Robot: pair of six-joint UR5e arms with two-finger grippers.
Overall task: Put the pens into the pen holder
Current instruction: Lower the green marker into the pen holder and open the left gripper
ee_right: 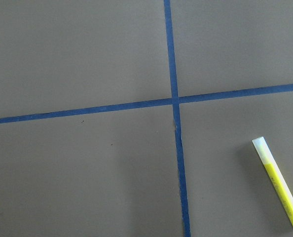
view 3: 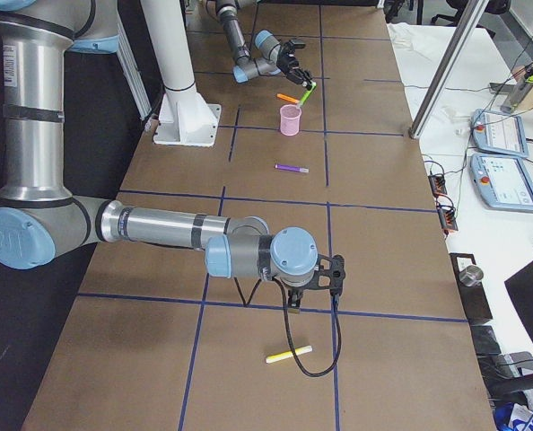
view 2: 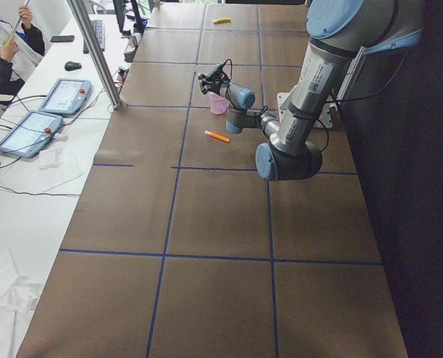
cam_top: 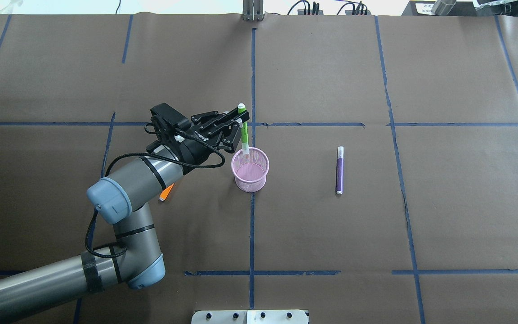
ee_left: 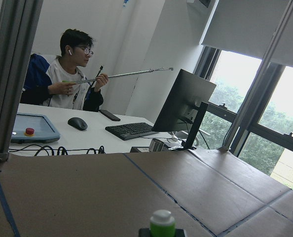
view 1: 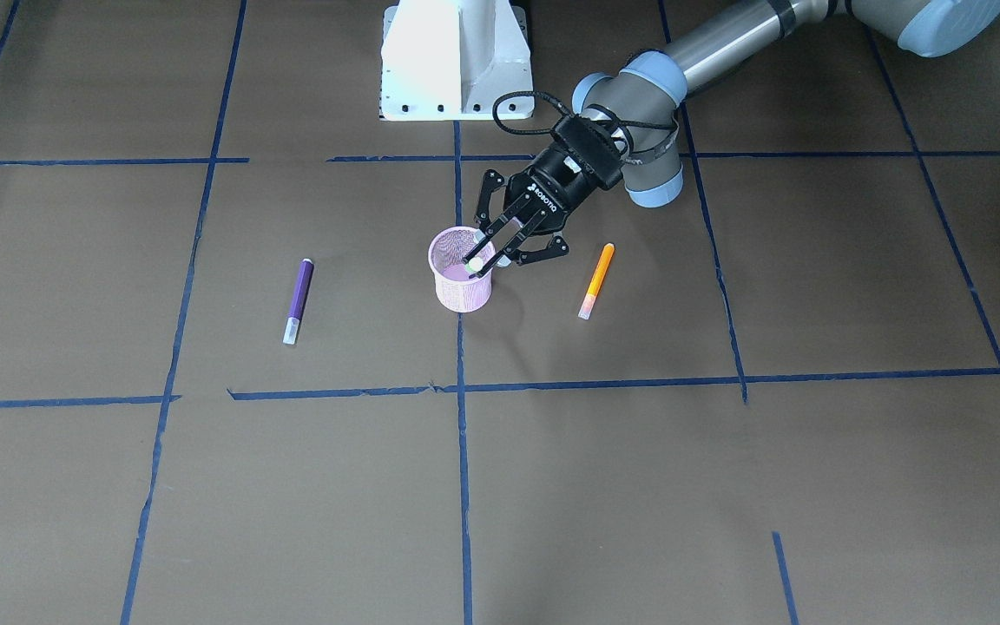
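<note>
The pink wire-mesh pen holder stands upright near the table's middle and also shows in the overhead view. My left gripper is shut on a green pen and holds it upright, its lower end inside the holder's mouth. The pen's cap shows at the bottom of the left wrist view. A purple pen and an orange pen lie flat on either side of the holder. A yellow pen lies near my right gripper; that gripper is open.
Brown paper with blue tape lines covers the table. The white robot base stands behind the holder. A person sits at a side desk with tablets beyond the table's edge.
</note>
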